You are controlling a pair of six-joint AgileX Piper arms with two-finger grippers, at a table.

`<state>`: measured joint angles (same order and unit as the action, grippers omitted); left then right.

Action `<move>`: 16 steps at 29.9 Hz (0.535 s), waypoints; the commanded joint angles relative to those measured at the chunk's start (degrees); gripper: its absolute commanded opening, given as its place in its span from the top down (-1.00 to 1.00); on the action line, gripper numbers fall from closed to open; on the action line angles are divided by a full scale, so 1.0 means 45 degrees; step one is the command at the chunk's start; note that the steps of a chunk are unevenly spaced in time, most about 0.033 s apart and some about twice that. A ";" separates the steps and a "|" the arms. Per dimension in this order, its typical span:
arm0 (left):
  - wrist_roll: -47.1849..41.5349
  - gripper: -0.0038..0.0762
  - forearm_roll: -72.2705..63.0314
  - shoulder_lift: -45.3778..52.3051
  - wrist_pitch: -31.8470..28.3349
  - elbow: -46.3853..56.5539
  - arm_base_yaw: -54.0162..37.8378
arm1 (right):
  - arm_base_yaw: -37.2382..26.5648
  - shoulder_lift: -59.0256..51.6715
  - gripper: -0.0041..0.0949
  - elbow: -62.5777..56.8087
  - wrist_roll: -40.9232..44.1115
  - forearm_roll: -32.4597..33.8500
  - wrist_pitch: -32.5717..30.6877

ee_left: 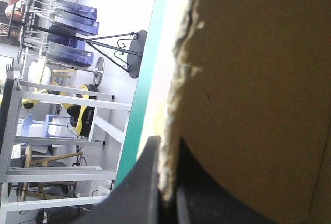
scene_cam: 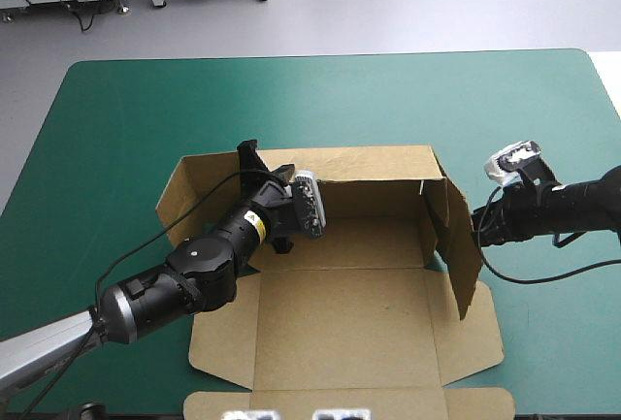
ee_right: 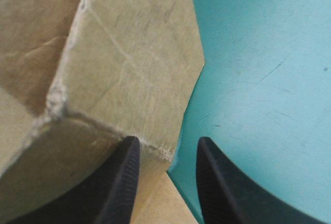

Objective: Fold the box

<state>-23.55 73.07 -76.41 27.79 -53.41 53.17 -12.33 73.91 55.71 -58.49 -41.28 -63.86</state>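
The brown box (scene_cam: 340, 313) sits half-built mid-table on the teal-green cover (scene_cam: 116, 119), lid flat at its near side. At the box's right wall the right gripper (ee_right: 166, 144) stands parted, one black finger against the raised flap, nothing clamped. At the box's far wall the left gripper (scene_cam: 264, 162) pinches the board's edge.
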 commanded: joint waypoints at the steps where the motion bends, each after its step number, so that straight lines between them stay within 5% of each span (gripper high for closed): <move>1: -0.0453 0.93 -0.0273 0.0231 -0.0322 -0.0166 0.0032 | 0.0073 -0.0331 0.13 0.0306 -0.0521 -0.1091 -0.0933; 7: -0.0123 0.93 0.0136 0.0231 -0.0322 -0.0166 0.0032 | 0.1078 -0.0331 0.13 0.0306 -0.0583 -0.1004 -0.1047; 16: 0.0966 0.93 0.0161 0.0231 -0.0389 -0.0166 0.0032 | 0.2106 -0.0331 0.13 0.0306 -0.1049 -0.1141 0.1175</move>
<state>-19.50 73.90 -76.48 27.79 -53.41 53.17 -4.01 73.91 55.67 -61.74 -43.02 -62.35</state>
